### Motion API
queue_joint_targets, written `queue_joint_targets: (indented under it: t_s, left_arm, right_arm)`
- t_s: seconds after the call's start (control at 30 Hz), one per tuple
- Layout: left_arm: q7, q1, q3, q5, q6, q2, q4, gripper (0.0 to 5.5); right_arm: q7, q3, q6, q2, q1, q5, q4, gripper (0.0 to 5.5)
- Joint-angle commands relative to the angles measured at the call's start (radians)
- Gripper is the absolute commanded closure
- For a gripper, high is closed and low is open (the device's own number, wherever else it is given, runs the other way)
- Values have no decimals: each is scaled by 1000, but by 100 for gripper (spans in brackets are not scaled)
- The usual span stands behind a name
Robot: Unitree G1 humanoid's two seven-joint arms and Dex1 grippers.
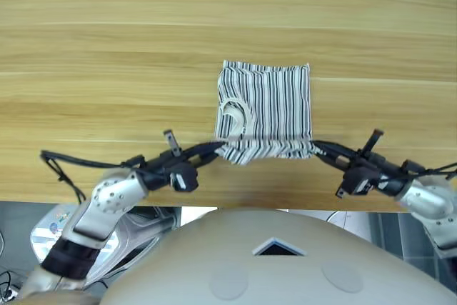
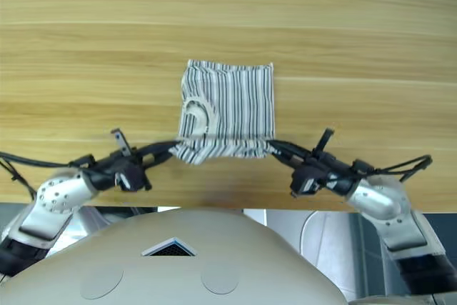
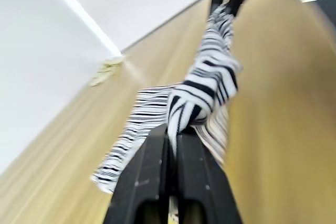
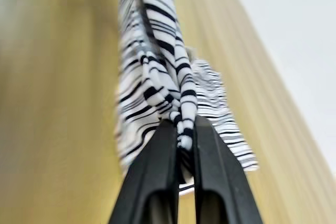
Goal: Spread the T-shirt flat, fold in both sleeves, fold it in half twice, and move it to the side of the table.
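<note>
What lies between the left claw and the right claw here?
The near edge of the striped T-shirt, bunched and pinched at its ends by the left claw and the right claw, over the wooden table; both eye views show it.

T-shirt (image 3: 206,83) blurred at its bunched edge, lower folds hidden, table (image 1: 107,69) cut off at sides

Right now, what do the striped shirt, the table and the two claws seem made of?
The shirt: soft thin cloth, black-and-white stripes; it bunches and drapes where pinched. The table: wood or wood-look laminate, smooth, with grain lines. The left claw and right claw: matte black, likely hard plastic or metal.
</note>
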Motion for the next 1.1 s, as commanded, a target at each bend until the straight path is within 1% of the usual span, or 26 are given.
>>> queue_joint_targets:
  t_s: [0.03, 0.13, 0.23, 0.43, 0.57, 0.6, 0.63, 0.73, 0.77, 0.97, 1.03, 1.1]
  left_arm:
    - [41, -147, -28, 33, 104, -135, 112, 550]
    - [105, -241, -18, 91, 184, -220, 218, 550]
    - [157, -311, -14, 143, 225, -272, 316, 550]
    - [245, -423, 4, 196, 259, -344, 478, 550]
    - [262, -468, -4, 206, 245, -377, 549, 550]
    - [262, -481, -5, 205, 237, -386, 569, 550]
    - [264, -499, -3, 202, 233, -398, 595, 521]
    - [275, -563, 16, 184, 223, -434, 683, 472]
    - [277, -588, 21, 178, 220, -450, 722, 460]
    - [321, -732, 76, 143, 187, -517, 917, 353]
    - [369, -783, 120, 134, 198, -518, 1004, 313]
    - [447, -819, 164, 138, 209, -508, 1084, 286]
  right_arm:
    - [9, 37, 57, 80, -120, 30, 57, 536]
    - [3, 57, 94, 141, -193, 24, 99, 536]
    - [-12, 68, 143, 201, -279, 13, 149, 536]
    - [-72, 80, 203, 323, -477, -54, 322, 536]
    - [-110, 100, 216, 389, -583, -102, 442, 536]
    - [-125, 104, 219, 403, -606, -115, 478, 501]
    - [-138, 109, 221, 415, -630, -129, 517, 494]
    - [-174, 115, 237, 453, -713, -158, 639, 437]
    - [-190, 115, 242, 466, -746, -167, 686, 426]
    - [-296, 109, 250, 512, -880, -212, 911, 309]
    - [-344, 99, 260, 519, -916, -219, 986, 263]
    - [-381, 89, 261, 526, -934, -220, 1026, 232]
